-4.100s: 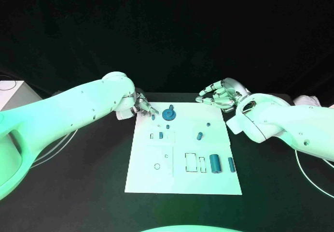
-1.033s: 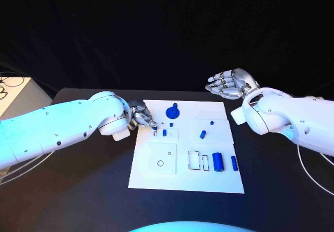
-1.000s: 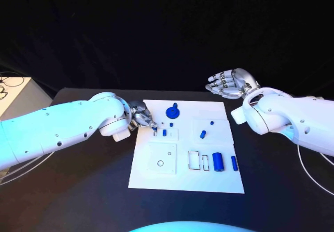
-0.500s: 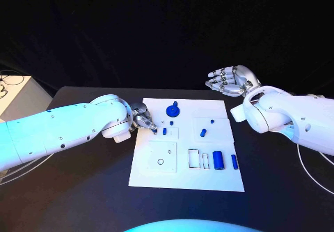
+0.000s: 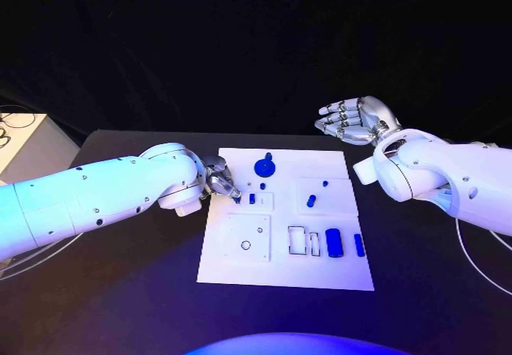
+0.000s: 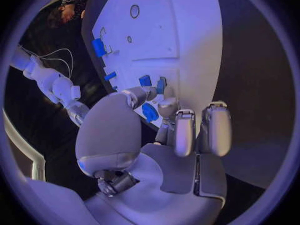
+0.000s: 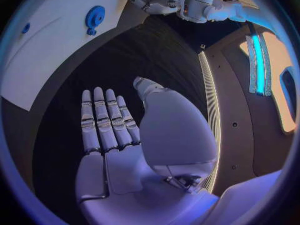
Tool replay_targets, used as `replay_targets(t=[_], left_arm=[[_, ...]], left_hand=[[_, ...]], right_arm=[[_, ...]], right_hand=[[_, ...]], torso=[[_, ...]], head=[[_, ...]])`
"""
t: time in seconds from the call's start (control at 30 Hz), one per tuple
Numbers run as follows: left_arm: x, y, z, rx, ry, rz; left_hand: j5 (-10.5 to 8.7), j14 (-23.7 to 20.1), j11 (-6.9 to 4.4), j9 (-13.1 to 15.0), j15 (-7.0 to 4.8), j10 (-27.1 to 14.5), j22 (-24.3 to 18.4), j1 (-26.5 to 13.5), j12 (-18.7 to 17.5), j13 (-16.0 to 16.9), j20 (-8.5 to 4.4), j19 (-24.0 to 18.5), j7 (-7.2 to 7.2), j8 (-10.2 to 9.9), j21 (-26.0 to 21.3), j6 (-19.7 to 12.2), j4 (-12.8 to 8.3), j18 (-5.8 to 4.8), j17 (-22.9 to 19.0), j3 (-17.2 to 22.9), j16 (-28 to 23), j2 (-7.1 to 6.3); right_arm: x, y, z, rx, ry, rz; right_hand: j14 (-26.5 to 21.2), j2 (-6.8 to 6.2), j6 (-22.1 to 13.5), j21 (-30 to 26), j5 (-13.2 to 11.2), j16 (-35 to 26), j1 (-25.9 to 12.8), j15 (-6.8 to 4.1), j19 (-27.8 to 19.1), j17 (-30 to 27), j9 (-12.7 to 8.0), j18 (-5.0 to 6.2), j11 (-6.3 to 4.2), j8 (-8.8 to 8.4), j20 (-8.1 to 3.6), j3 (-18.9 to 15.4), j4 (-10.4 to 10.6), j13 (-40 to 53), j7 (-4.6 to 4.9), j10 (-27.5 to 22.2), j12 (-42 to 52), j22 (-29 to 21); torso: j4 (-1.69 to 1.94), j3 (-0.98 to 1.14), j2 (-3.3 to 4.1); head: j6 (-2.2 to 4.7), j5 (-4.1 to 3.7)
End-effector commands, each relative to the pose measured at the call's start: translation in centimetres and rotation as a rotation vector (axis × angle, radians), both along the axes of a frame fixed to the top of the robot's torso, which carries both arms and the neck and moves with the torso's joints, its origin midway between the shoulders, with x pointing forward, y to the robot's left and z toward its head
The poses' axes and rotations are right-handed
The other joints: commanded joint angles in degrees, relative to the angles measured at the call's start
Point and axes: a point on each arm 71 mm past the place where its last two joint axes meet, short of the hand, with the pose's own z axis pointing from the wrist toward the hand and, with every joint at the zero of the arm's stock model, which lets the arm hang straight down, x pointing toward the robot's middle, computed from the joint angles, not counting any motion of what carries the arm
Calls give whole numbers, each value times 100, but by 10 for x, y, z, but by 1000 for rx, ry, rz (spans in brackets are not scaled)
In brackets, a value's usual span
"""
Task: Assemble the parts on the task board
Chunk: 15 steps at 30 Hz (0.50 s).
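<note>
The white task board (image 5: 320, 277) lies in the middle of the black table. My left hand (image 5: 221, 181) is at the board's left edge and pinches a small blue part (image 6: 150, 111) between thumb and fingers, just beside a blue peg (image 5: 251, 198). A blue disc (image 5: 263, 168) sits at the far end of the board, also seen as the blue disc (image 7: 95, 16). Another peg (image 5: 311, 200) stands mid-board. A blue cylinder (image 5: 334, 242) and a thin blue bar (image 5: 359, 245) lie at the near right beside empty slots (image 5: 297, 240). My right hand (image 5: 357, 122) hovers open beyond the far right corner.
A white box (image 5: 21, 144) with cables stands at the table's left edge. A square plate with a round hole (image 5: 246, 245) occupies the board's near left. Black table (image 5: 128, 281) surrounds the board on all sides.
Since the earliest frame my left hand has come along the board's left edge, from beside the disc to beside the pegs. In the last second it hardly moved. The right hand stays raised and open.
</note>
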Motion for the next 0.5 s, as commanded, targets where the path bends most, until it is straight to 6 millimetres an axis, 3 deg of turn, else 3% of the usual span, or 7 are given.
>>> replay_targets(t=[0.03,0.5], left_arm=[[-1,-3,-1,18,14,-23],[-3,-6,-4,42,57,-71]], left_hand=[[27,487,12,259,-41,39,258,10,24,5,2,23,-68,14,14,96,-961,-38,1133,913,23,52],[29,491,9,260,-44,38,255,6,19,-2,-1,20,-71,13,13,100,-970,-37,1147,915,31,42]], right_arm=[[-1,2,0,2,-7,23],[0,1,0,0,4,24]], right_hand=[[30,-20,-32,-7,35,-15,-55,28,19,-5,-9,57,32,-19,12,-8,-34,-5,309,-7,-21,-5],[48,-19,-17,-1,33,-33,-78,30,58,-32,-16,57,37,-20,12,-26,-31,-35,319,8,-25,-35]], torso=[[5,-5,-2],[11,-1,-9]], head=[[-12,-5],[-37,-18]])
